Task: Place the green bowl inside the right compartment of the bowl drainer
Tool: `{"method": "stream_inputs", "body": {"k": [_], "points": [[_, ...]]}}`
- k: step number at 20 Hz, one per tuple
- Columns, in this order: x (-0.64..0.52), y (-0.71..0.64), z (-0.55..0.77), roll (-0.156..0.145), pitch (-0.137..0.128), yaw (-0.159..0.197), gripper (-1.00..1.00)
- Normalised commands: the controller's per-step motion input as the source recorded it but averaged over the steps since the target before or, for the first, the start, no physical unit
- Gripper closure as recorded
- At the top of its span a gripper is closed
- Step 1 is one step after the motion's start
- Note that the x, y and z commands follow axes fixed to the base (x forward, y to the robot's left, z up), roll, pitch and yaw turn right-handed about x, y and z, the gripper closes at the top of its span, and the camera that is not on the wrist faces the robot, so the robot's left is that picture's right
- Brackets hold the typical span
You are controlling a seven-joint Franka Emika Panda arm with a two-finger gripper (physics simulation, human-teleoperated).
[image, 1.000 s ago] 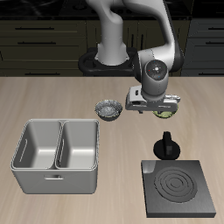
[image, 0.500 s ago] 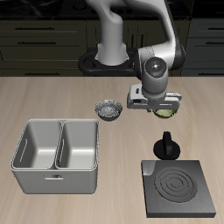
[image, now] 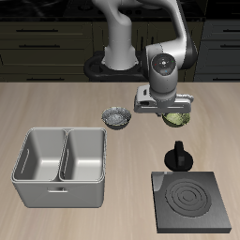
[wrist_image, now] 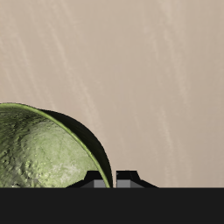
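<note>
Green bowl (image: pixel 175 118) hanging just under the gripper (image: pixel 170 114), far back on the desk (image: pixel 56 103), near the robot's base. In the wrist view, thin wavy rim of the green bowl (wrist_image: pixel 52 157) running right between the two jaw tips, so jaws pinched narrow on that rim, one tip inside, one outside. Looks lifted a little off the desk, though hard to be sure. Round and small, olive green outside, bumpy yellow-green inside. No long side, same all round.

Bowl drainer (image: pixel 62 169) a big grey metal tub with round corners, near the desk's front edge. Right compartment (image: pixel 40 157), the well nearer to the black stove plate (image: pixel 191 201), lying forward and well to the side of the jaws. Probably a long carry across.

Grey-blue bowl (image: pixel 115 117) just beside the gripper. Black knob (image: pixel 178 155) standing behind the stove plate.
</note>
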Motion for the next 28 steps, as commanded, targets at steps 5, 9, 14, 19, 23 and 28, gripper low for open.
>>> {"method": "stream_inputs", "body": {"k": [5,9,14,19,23,28], "points": [[0.03,-0.16,0.25,-0.020,-0.053,0.016,1.00],[0.01,-0.19,0.40,-0.024,-0.086,0.019,1.00],[-0.05,-0.10,0.51,0.002,-0.101,0.003,1.00],[-0.05,-0.10,0.46,-0.009,-0.091,0.008,1.00],[-0.11,-0.07,0.43,-0.005,-0.084,0.005,1.00],[-0.10,-0.08,0.27,-0.008,-0.058,-0.008,1.00]]}}
